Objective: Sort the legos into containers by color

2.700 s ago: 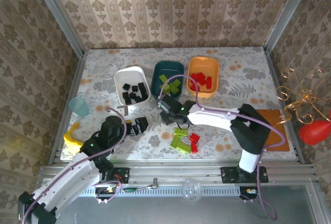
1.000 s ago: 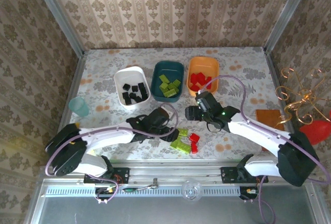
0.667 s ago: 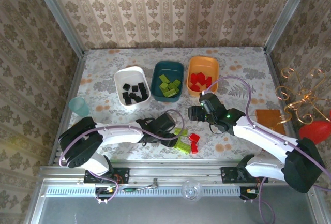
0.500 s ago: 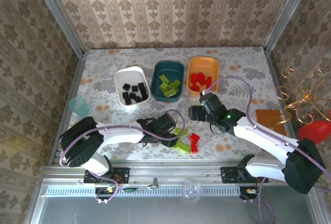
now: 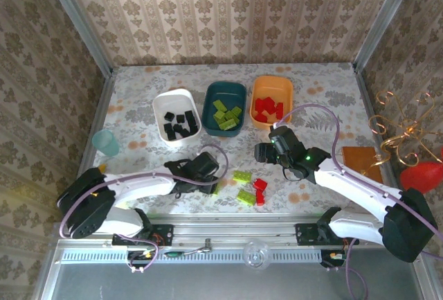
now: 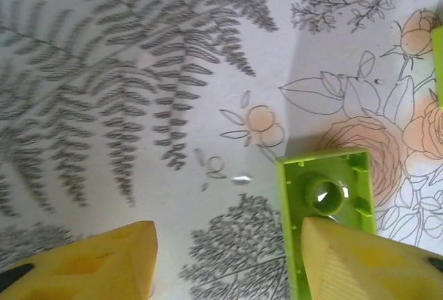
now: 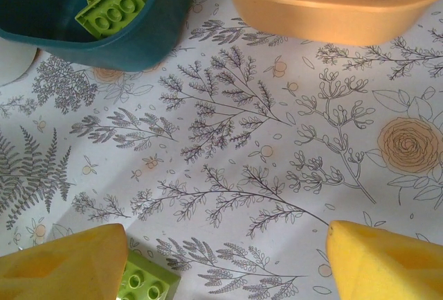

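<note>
Left of the white tray (image 5: 173, 93), a teal cup (image 5: 106, 142)

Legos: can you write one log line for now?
left gripper open, at green lego | right gripper open, empty | loose: green legos, red legos

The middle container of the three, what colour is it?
The middle container is dark teal, clearest from top external.

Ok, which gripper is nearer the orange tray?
Right. The right gripper hangs just on the near side of the orange tray; the left gripper is well off to the left, beside a loose green brick.
</note>
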You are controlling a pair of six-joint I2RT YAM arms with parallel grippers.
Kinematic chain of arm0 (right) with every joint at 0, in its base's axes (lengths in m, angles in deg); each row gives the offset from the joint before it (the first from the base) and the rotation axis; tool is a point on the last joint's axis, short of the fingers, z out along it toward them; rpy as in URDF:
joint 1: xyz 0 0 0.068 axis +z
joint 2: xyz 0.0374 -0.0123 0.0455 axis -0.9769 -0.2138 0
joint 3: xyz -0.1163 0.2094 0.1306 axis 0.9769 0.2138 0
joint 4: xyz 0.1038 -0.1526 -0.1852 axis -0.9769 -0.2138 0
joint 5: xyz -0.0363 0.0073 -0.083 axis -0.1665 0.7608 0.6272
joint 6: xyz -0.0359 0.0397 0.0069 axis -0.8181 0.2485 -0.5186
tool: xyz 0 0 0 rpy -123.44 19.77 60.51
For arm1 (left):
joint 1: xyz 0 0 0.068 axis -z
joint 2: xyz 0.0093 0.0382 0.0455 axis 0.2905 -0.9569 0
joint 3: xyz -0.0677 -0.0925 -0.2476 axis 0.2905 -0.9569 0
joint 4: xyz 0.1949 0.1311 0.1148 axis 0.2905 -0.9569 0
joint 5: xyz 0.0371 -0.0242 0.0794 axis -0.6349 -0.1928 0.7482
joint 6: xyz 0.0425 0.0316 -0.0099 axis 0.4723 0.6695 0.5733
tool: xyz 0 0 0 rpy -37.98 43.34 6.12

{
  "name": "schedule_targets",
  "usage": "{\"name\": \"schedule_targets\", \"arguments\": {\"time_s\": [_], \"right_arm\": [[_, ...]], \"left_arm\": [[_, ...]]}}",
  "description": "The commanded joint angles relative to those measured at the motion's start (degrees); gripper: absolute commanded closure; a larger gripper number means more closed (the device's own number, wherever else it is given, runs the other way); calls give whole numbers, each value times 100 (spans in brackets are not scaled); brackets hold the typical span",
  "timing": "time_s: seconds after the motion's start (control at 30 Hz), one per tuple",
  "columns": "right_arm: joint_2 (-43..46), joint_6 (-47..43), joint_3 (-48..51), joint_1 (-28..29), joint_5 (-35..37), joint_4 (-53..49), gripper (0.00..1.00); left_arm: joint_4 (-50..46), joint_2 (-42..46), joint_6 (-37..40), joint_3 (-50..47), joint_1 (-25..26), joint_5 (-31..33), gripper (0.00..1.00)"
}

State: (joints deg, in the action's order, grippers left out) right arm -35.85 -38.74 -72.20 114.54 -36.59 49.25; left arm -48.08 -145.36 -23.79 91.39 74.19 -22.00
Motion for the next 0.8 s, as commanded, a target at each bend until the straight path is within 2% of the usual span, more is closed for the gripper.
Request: {"name": "schedule_targets", "arguments": {"time_s": [0.0,0.1,0.27,0.5,0.77], "right_arm": [[72,24,41,-32,96,-36,23],[72,16,32,-41,98,-31,23],[54,16,50,-50,97,-46,23],[105,-2,19,-58,99,-138,23],[74,-15,-38,-79,100,-129,22]], "left_arm": [[-292,342,58,147,11,57,34],[-129,372,89,289,178,-144,26],[-62,-271,23,479,431,-91,25],[289,-828,-153,230,338,-26,41],[447,-921,-161,189,383,-136,55]]}}
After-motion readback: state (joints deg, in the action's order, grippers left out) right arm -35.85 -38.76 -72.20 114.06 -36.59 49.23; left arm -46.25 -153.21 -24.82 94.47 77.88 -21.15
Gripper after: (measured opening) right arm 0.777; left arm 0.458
